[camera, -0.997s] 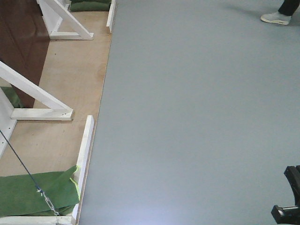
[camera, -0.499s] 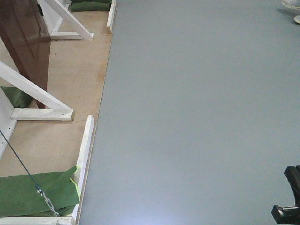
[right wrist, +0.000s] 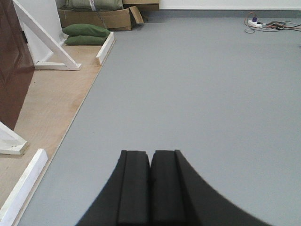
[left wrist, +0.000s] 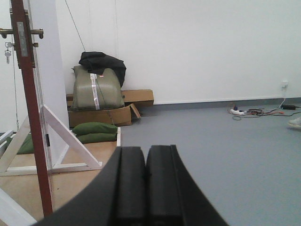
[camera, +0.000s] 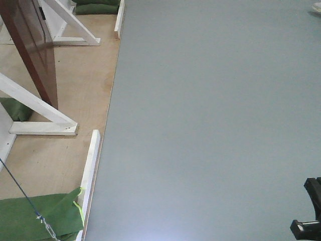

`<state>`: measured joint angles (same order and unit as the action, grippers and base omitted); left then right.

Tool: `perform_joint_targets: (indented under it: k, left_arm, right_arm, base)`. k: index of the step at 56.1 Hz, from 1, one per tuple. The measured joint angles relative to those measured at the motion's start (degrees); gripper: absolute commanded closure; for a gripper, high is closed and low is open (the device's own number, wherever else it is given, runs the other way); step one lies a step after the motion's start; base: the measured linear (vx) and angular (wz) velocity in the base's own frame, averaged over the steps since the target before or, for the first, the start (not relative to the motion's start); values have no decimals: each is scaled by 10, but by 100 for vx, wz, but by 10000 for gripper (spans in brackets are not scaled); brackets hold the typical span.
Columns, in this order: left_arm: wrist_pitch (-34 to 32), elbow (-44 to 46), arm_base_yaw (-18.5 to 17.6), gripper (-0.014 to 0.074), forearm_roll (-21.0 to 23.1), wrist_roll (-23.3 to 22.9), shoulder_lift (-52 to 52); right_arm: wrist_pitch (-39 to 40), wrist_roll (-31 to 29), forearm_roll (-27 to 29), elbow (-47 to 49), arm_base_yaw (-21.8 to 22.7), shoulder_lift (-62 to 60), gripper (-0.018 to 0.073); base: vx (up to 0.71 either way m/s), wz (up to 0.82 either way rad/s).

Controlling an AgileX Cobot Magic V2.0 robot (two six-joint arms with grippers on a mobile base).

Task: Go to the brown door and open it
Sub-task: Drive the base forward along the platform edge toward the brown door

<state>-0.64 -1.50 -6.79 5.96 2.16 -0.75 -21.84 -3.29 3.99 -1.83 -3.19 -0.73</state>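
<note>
While brown door (left wrist: 32,117) stands open, bag (left wrist: 96,89) tops box (left wrist: 101,116).

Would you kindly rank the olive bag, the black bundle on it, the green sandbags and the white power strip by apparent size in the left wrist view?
Largest: olive bag.
Next: black bundle and green sandbags, too alike to rank.
Smallest: white power strip, though it lies farther away.

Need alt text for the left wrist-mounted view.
The brown door stands edge-on at far left, brass lever handle and keys near its top, beside a white frame brace. The left gripper, jaws shut, fills the bottom centre; grey floor, cardboard boxes and green sandbags lie beyond.
</note>
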Motion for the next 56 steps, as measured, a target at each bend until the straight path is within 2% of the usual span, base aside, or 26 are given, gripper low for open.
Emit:
perform_joint_targets:
  k: [32, 56]
  left_arm:
    - [0, 0, 0, 600, 0, 0, 0]
    - [0, 0, 0, 600, 0, 0, 0]
  right_arm:
    - [0, 0, 0, 0, 0, 0, 559]
    - [0, 0, 0, 0, 0, 0, 559]
  base:
    - [24, -3]
    - [39, 7]
